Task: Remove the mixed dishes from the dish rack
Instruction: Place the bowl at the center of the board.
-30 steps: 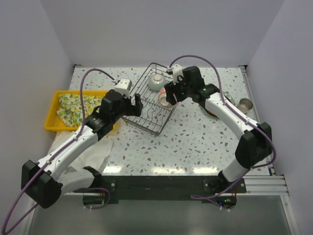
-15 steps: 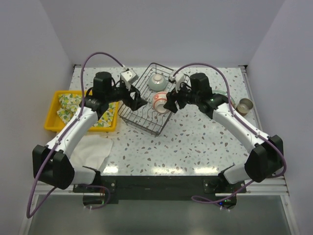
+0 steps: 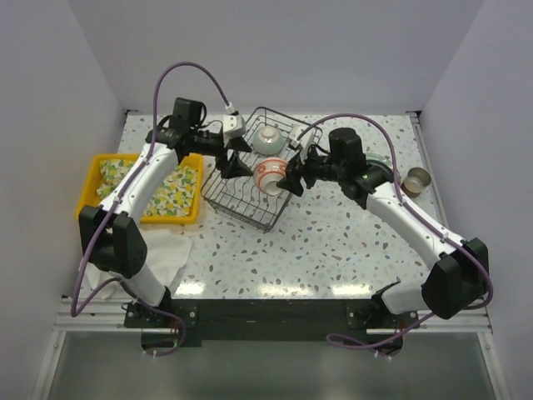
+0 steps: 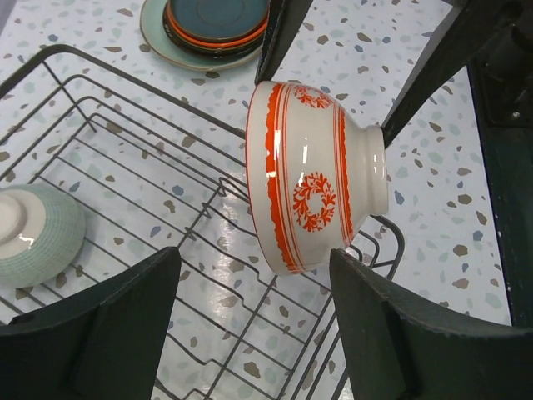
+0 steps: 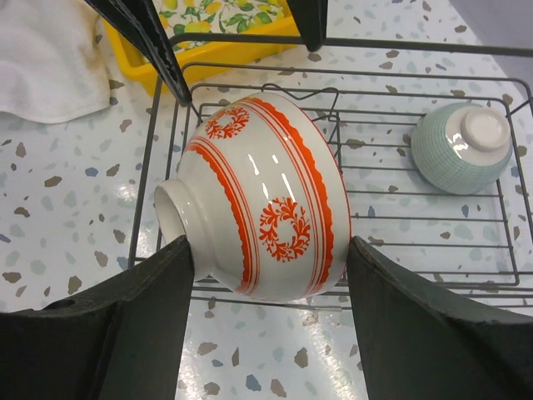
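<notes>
Left arm (image 3: 137, 179) stretched forward, jaws spread wide, right arm (image 3: 408, 217) extended, jaws clamping bowl (image 5: 258, 208)

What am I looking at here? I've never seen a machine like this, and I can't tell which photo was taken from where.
These are two robot arms bolted to a speckled table, each ending in a two-finger gripper. One picture looks down from a fixed camera above and behind the arms. The other two come from small cameras on the wrists, so the dark shapes along their lower edges are that arm's own fingers.

The right gripper holds a white bowl with red patterns on its side above a black wire dish rack. The left gripper is open, close beside the bowl. A pale green bowl lies foot-up in the rack.

Around the rack are a yellow tray with a yellow-patterned cloth, a white cloth, stacked plates and a cup.
</notes>
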You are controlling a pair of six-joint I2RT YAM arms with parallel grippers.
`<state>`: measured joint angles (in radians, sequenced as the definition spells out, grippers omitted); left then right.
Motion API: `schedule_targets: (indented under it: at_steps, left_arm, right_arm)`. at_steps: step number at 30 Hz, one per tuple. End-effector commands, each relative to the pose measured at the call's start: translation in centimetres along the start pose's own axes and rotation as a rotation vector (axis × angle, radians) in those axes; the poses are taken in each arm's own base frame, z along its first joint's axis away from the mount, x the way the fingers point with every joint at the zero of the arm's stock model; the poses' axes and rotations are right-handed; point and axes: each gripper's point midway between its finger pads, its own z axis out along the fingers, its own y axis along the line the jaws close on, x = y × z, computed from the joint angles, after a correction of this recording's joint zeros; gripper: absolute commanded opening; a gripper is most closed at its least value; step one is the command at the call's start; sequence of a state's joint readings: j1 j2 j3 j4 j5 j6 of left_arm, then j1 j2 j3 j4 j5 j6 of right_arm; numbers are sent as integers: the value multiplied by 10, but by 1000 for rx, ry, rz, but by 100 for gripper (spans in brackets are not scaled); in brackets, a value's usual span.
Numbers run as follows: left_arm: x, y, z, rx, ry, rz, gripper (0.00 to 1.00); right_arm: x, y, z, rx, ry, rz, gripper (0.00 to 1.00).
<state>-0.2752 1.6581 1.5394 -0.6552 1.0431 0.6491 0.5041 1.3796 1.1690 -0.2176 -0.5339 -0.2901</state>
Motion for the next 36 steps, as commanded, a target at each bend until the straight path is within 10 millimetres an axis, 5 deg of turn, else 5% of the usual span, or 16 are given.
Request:
schedule_targets:
  at_steps: [1,23,29,31,36]
  left_arm:
    - [-11,-18,1,141,-57,-28,73]
    - [-7,-49,18,361,-120,-177,46]
    - [-11,-53,17,398,-156,-172,20]
    - [-12,-57,16,412,-161,-195,0]
    - [-11,-59,16,433,-178,-242,0]
  right_arm:
    - [-48,4,-12,-14,-155,-147,13]
    - [-58,12,-8,-68,-217,-189,17]
    - [-55,10,-5,-64,-210,-191,18]
    - [-52,8,-5,-53,-206,-196,18]
    - [-45,5,-3,-39,-193,-211,24]
